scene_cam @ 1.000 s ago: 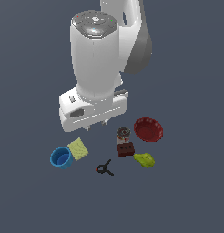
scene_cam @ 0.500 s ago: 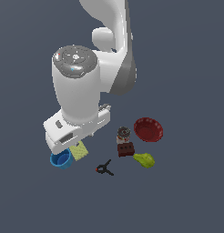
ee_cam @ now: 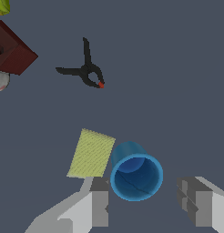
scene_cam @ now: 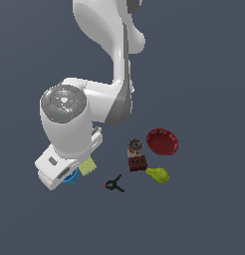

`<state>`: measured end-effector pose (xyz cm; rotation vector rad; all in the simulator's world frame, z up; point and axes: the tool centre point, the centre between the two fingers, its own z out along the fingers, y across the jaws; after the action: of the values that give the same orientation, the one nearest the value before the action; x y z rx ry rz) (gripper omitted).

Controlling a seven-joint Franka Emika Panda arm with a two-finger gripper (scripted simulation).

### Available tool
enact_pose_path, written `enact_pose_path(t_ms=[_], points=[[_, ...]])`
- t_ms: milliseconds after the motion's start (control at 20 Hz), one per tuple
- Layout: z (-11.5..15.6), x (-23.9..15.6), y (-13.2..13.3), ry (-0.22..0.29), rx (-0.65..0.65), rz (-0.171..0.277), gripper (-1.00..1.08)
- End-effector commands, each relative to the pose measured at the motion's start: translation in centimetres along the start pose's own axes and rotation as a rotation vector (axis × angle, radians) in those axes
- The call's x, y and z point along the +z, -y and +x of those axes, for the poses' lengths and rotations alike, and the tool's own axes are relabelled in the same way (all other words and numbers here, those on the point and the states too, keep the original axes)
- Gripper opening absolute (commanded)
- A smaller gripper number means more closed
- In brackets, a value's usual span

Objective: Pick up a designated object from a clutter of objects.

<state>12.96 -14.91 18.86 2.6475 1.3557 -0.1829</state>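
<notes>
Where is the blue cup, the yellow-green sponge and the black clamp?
blue cup (ee_cam: 136, 176), wrist view, on its hollow inside.
yellow-green sponge (ee_cam: 91, 153), wrist view, middle of its flat top.
black clamp (scene_cam: 114, 185), exterior view, where its handles meet.

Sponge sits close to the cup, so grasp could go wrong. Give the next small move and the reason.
Probably lower straight down, jaws kept open. In the wrist view the blue cup lies between the open gripper fingers, not yet gripped, and the yellow-green sponge sits right beside one finger, so a sideways shift risks nudging it.
</notes>
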Motion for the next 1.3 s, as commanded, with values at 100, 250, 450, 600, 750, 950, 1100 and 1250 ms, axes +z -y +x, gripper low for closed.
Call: enact_pose_path(t_ms=[100,250,450,600,750,950,1100,1250], points=[[-0.9,2.5,-1.8,0.021,-0.111,-0.006,0.28],[-1.6,4.2,-2.9,0.035,-0.185,-0.009,0.28],[-2.4,6.3,-4.1,0.053,-0.275,-0.010,0.28],[-3.0,7.6,-4.8,0.063,-0.330,-0.009,0.28],[-3.4,8.7,-5.3,0.072,-0.373,-0.009,0.28],[-3.9,9.7,-5.8,0.080,-0.414,-0.007,0.28],[-4.0,10.1,-6.0,0.083,-0.431,-0.007,0.28],[-4.1,10.2,-6.0,0.084,-0.437,-0.007,0.28]])
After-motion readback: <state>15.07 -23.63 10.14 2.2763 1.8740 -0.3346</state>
